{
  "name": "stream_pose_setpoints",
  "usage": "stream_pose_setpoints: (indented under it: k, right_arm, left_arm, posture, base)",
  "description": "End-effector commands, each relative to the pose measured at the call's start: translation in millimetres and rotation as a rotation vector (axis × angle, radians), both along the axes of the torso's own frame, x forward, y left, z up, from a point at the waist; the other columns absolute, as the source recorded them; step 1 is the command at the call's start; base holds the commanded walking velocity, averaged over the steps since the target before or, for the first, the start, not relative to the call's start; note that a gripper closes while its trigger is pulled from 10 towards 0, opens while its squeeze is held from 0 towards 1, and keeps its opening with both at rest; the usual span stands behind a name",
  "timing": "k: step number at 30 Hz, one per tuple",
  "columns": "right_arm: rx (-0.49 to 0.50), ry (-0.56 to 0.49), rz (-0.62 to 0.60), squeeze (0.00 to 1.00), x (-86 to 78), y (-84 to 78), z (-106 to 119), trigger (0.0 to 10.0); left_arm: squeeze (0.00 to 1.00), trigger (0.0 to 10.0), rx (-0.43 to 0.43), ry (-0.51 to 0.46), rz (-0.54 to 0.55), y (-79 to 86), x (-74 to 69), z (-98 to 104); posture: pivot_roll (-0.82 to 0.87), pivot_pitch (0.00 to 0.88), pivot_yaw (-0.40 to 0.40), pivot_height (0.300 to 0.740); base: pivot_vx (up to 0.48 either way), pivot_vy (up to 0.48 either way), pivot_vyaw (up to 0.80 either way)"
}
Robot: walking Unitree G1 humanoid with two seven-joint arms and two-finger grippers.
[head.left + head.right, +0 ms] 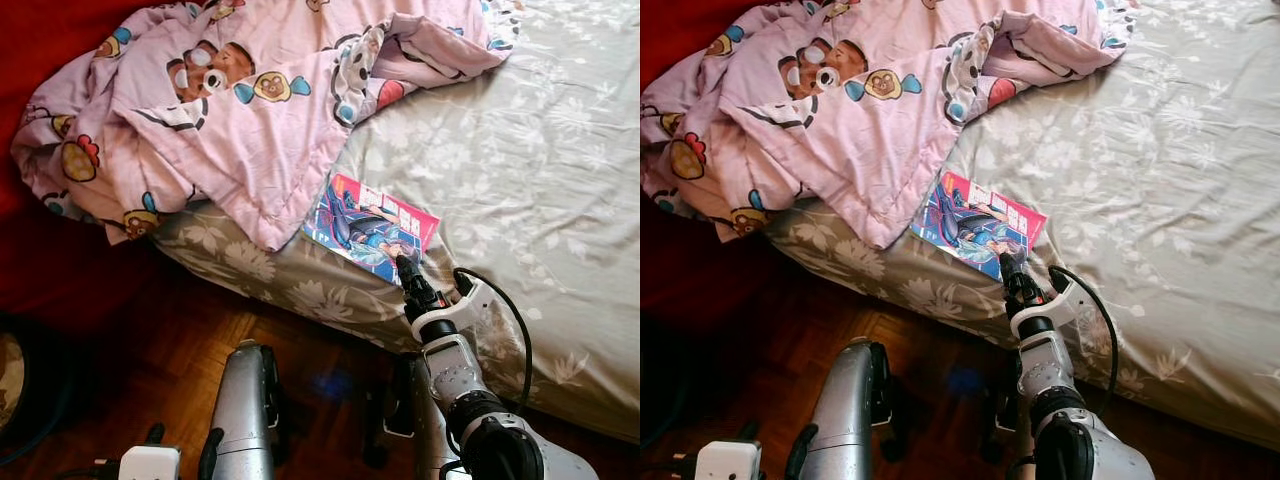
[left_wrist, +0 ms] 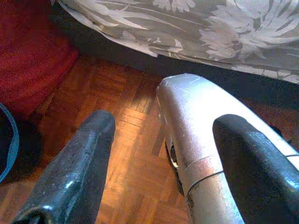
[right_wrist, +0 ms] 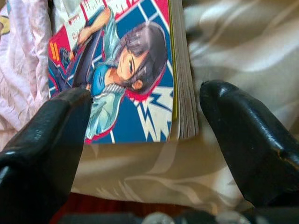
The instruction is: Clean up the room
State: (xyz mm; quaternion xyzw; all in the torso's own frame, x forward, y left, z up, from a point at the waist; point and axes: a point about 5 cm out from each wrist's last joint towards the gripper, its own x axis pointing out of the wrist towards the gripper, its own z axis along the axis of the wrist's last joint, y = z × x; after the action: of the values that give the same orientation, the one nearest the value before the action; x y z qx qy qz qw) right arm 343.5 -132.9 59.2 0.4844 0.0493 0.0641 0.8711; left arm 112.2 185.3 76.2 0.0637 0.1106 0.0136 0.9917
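Observation:
A comic book with a pink and blue cover lies flat near the bed's front edge, one edge beside the pink cartoon blanket. My right gripper reaches over the mattress edge, its tips at the book's near edge. In the right wrist view the book lies just ahead of the two open fingers, nothing between them. My left arm hangs low over the wooden floor; its fingers stand open around nothing.
The bed's grey floral sheet stretches to the right and back. Parquet floor lies in front of the bed. A red fabric mass sits at the left, with a dark round object at the far lower left.

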Motion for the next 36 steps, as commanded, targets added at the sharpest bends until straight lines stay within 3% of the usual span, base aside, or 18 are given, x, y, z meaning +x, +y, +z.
stream_pose_setpoints:
  k: [1,6,14,21,22,23,24,36]
  right_arm:
    - [0.031,0.072,0.035,0.00,-12.0,7.1,-18,10.0]
    - [0.089,0.101,0.077,0.00,-14.5,13.0,-21,10.0]
    - [0.077,0.199,0.131,0.00,-19.9,25.6,-30,10.0]
    - [0.100,0.165,0.139,0.00,-11.7,34.5,-19,10.0]
    - [0.110,0.147,0.134,0.00,-8.2,35.7,-14,4.3]
    - [0.112,0.143,0.132,0.00,-7.4,36.0,-13,4.3]
    - [0.119,0.134,0.130,0.00,-6.2,36.0,-11,0.0]
    - [0.127,0.142,0.057,0.00,-10.5,19.0,-18,0.0]
  left_arm:
    - [0.00,10.0,0.015,0.042,0.001,2.5,-10.1,-3]
    - [0.00,10.0,0.014,0.051,-0.006,1.2,-14.0,-2]
    - [0.00,10.0,0.021,0.065,-0.016,-0.2,-20.9,1]
    - [0.00,10.0,0.030,0.061,-0.016,0.8,-21.2,4]
    - [0.00,10.0,0.031,0.062,-0.016,1.6,-21.5,4]
    - [0.00,10.0,0.031,0.063,-0.016,1.8,-21.5,4]
    - [0.00,10.0,0.032,0.064,-0.016,1.9,-21.9,4]
    - [0.00,10.0,0.047,0.057,-0.030,0.4,-14.5,-3]
  posture:
    - [0.31,0.520,0.050,0.589]
    - [0.31,0.527,0.056,0.589]
    - [0.32,0.531,0.067,0.589]
    - [0.34,0.530,0.074,0.589]
    - [0.34,0.524,0.073,0.589]
    - [0.34,0.524,0.073,0.589]
    - [0.34,0.524,0.073,0.589]
    - [0.32,0.494,0.061,0.589]
  base:
    - [0.000,0.000,0.00]
    - [0.000,0.000,0.00]
    - [0.000,0.000,0.00]
    - [0.000,0.000,0.00]
    - [0.000,0.000,0.00]
    - [0.000,0.000,0.00]
    - [0.000,0.000,0.00]
    - [0.000,0.000,0.00]
